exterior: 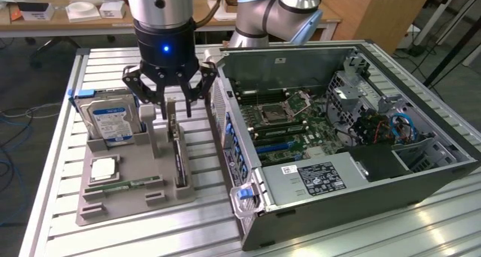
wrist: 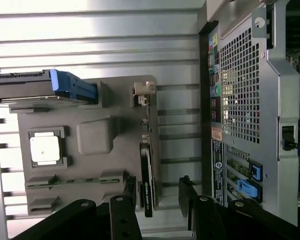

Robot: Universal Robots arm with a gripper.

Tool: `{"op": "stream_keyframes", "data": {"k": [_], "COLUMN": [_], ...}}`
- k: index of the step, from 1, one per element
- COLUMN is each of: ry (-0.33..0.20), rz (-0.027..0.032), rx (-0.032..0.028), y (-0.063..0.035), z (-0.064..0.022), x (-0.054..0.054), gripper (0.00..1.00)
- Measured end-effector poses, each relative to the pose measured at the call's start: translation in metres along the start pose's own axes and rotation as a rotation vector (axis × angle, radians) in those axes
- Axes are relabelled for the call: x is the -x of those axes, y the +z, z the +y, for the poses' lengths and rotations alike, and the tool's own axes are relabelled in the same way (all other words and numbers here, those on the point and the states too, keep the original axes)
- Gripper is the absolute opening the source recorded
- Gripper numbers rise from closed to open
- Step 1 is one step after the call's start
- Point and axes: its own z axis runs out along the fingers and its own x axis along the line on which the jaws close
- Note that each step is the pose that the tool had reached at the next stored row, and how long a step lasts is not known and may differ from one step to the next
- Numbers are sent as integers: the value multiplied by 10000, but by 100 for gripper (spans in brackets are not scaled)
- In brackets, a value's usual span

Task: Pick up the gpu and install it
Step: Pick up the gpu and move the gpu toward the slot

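The gpu (exterior: 179, 155) is a thin dark card standing on edge in a slot of the grey holder tray (exterior: 135, 203). Its silver bracket end rises at the far end. My gripper (exterior: 171, 102) hangs open above the card's body, one finger on either side of the card's top edge and gaps on both sides. In the wrist view the gpu (wrist: 146, 182) appears edge-on as a black strip. It lies between the two dark fingers of the gripper (wrist: 157, 202), closer to one finger (wrist: 124, 207) than to the other.
The tray also holds a hard drive (exterior: 109, 119) with a blue-white label, a square processor (exterior: 103, 168) and a green RAM stick (exterior: 124, 185). The open computer case (exterior: 338, 138) lies at the exterior view's right, motherboard (exterior: 282, 119) exposed. Its perforated rear panel (wrist: 245, 100) is close by.
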Motion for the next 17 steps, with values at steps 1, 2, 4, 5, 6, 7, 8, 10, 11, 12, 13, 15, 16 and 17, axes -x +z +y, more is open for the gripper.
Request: {"op": "stream_keyframes", "data": {"k": [1, 2, 4, 5, 6, 7, 8, 10, 11, 12, 13, 15, 16, 17], "ry": [0, 0, -1, -1, -2, -2, -2, -3, -3, -4, -6, -3, -3, -2], "rz": [0, -1, -2, -2, -4, -4, -5, -6, -7, -5, -6, -9, -11, -12], "rx": [-9, -18, -36, -47, -56, -65, -72, -82, -88, -91, -93, -92, -91, -92], "y": [6, 12, 24, 30, 36, 42, 47, 57, 64, 72, 81, 101, 113, 125], "z": [-2, -5, -9, -11, -13, -14, -15, -16, -17, -20, -27, -37, -41, -44], "x": [0, 0, 0, 0, 0, 0, 0, 0, 0, 0, 1, 0, 0, 0], "gripper": [47, 47, 47, 47, 47, 47, 47, 47, 47, 47, 47, 47, 47, 47]}}
